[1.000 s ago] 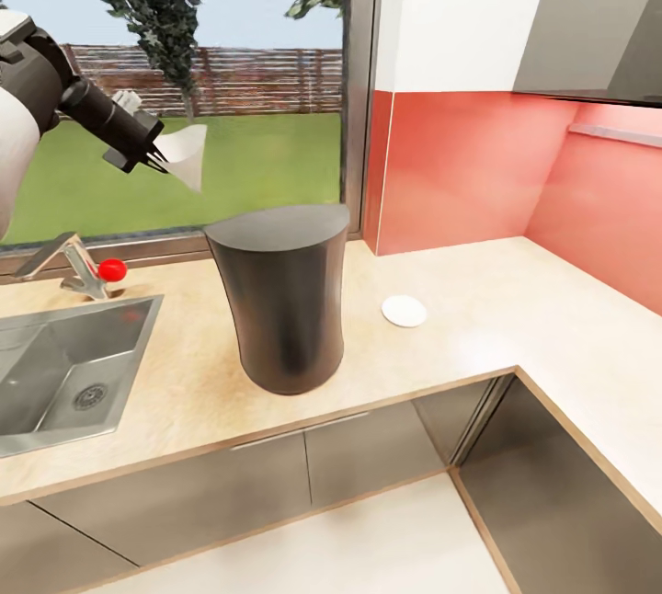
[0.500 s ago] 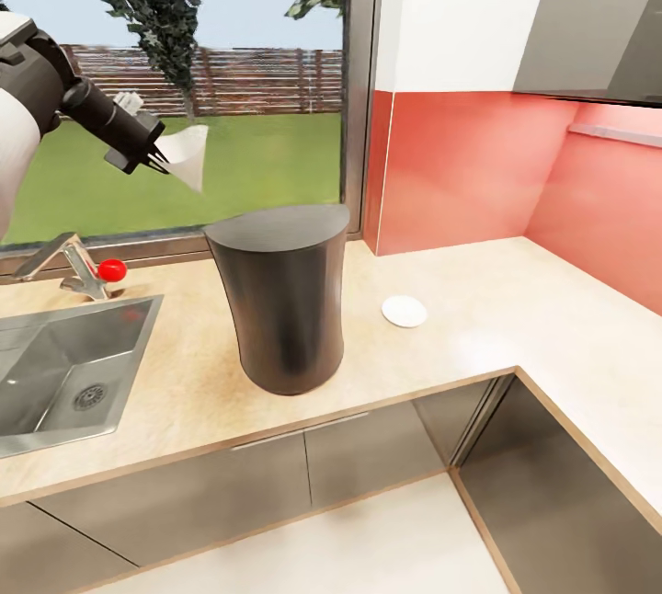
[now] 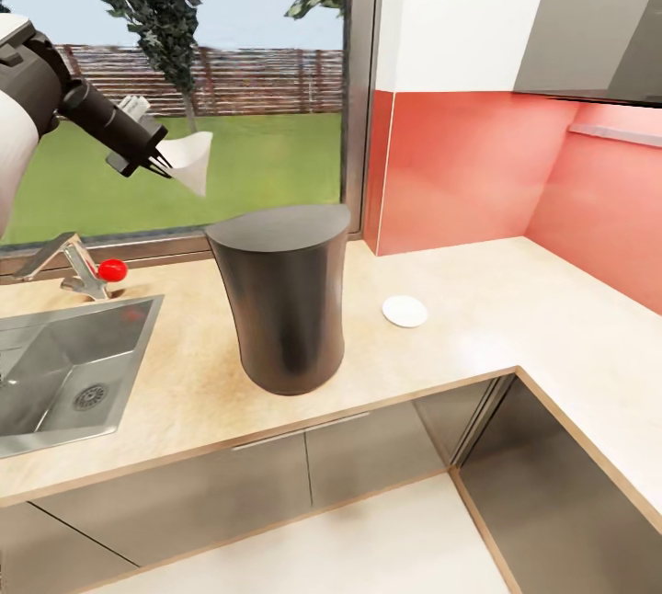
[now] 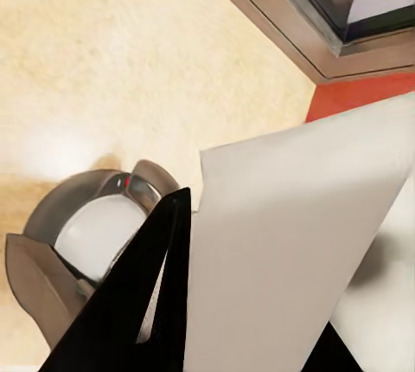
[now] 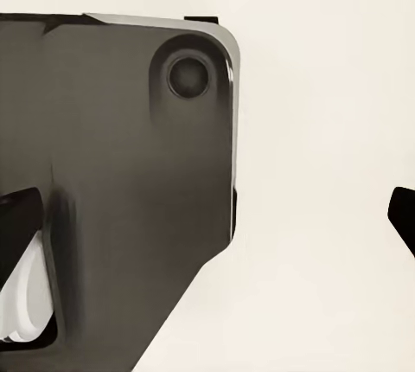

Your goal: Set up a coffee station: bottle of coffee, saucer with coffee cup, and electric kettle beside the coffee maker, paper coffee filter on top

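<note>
The tall dark grey coffee maker (image 3: 280, 300) stands on the beige kitchen countertop (image 3: 478, 300). High up and to its left, in front of the window, my left gripper (image 3: 165, 162) is shut on the white paper coffee filter (image 3: 189, 160). In the left wrist view the paper coffee filter (image 4: 294, 242) sits between the black fingers (image 4: 147, 303), above the countertop (image 4: 104, 52). A white saucer (image 3: 405, 311) lies on the countertop to the right of the coffee maker. A dark tip (image 5: 405, 216) at the right wrist picture's edge may be a finger of my right gripper.
A steel sink (image 3: 64, 369) with a faucet (image 3: 69, 265) and a red knob (image 3: 112, 269) is set in the countertop on the left. A red backsplash (image 3: 460, 166) rises behind the corner. Grey cabinet fronts (image 3: 303, 470) run below. A dark robot part (image 5: 121, 182) shows over a cream surface.
My left gripper has drifted slightly to the right and a little lower with the filter in it. The coffee maker and the saucer have not moved.
</note>
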### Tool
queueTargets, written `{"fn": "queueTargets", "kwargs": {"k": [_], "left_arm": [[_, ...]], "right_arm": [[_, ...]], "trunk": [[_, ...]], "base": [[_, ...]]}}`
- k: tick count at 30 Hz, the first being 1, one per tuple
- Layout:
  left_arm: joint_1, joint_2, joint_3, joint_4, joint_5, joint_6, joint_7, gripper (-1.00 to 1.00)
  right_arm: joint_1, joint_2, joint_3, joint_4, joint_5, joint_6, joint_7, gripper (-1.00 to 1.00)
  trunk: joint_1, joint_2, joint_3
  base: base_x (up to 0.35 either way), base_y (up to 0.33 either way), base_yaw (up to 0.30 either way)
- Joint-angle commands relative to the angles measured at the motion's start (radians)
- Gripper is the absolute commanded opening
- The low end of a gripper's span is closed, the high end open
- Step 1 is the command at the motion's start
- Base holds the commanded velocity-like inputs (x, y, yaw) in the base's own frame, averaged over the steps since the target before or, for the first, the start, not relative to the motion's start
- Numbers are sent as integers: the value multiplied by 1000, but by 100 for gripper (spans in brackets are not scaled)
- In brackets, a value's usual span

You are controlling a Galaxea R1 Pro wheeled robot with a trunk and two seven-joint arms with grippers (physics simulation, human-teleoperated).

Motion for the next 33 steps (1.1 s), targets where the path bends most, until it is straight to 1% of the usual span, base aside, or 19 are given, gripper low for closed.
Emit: {"fn": "queueTargets", "kwargs": {"k": [1, 9, 13, 27, 33], "left_arm": [[-1, 0, -3, -1, 9, 7, 7, -100], [0, 2, -2, -2, 9, 11, 4, -100], [0, 3, -1, -3, 9, 11, 3, -100], [0, 0, -4, -1, 9, 11, 2, -100], [0, 1, -4, 0, 9, 11, 2, -100]], "right_arm": [[0, 1, -8, 0, 8, -3, 0, 100], [0, 0, -8, 1, 8, -3, 0, 100], [0, 0, -8, 1, 8, -3, 0, 100], [0, -1, -8, 0, 8, -3, 0, 100], [0, -1, -8, 0, 8, -3, -1, 100]], "trunk": [[1, -2, -2], [1, -2, -2], [1, -2, -2], [1, -2, -2], [1, -2, -2]], "base": [[0, 111, 0], [0, 255, -1], [33, 299, -104], [108, 299, -281], [63, 114, -300]]}}
